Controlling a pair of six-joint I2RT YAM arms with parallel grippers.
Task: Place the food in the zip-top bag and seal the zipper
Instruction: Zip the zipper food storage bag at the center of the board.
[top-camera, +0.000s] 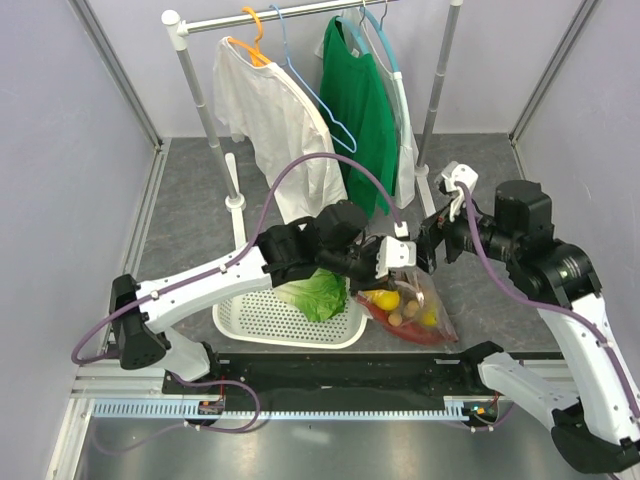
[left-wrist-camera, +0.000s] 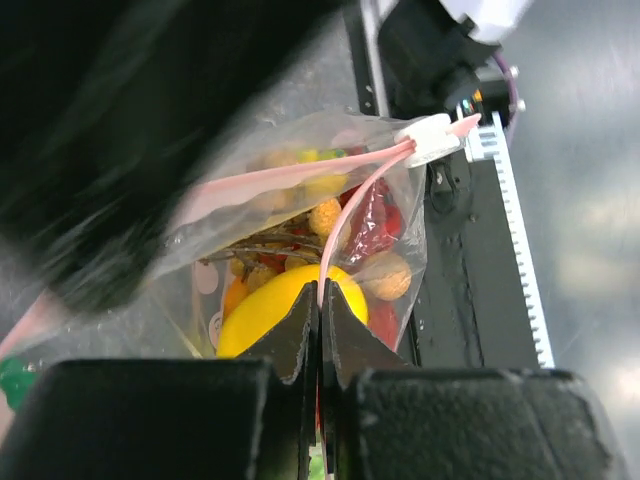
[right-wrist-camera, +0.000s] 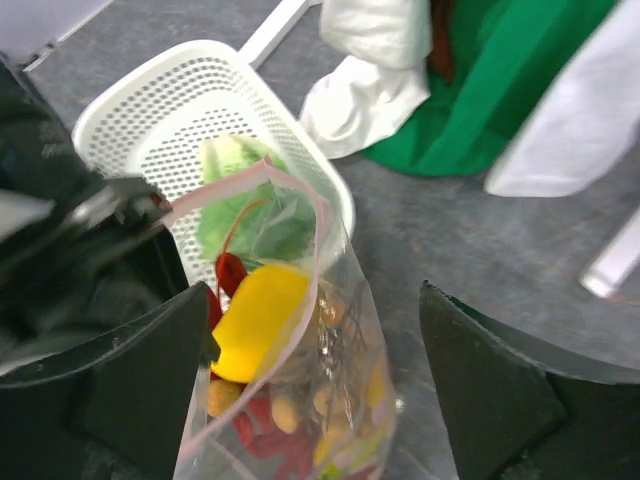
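Gray tabletop (top-camera: 190, 200), lilac walls (top-camera: 60, 150) all round. Got the left gripper (left-wrist-camera: 320, 305) pinched shut on the zipper (left-wrist-camera: 270, 178), long axis running straight ahead to a white slider (left-wrist-camera: 432, 138) at the far end. Just below: zip-top bag (top-camera: 425, 318), food (left-wrist-camera: 270, 310) inside, mouth gaping. Right gripper (right-wrist-camera: 312, 300) spread wide, holding nothing, straddling the bag, probably nearer that slider. Beyond: lettuce (top-camera: 315, 292) in a basket (top-camera: 270, 325), then shirts (top-camera: 275, 120).

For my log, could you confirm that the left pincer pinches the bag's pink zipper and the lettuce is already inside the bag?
Not quite: the top external view shows the lettuce in the white basket, outside the bag. Otherwise right.
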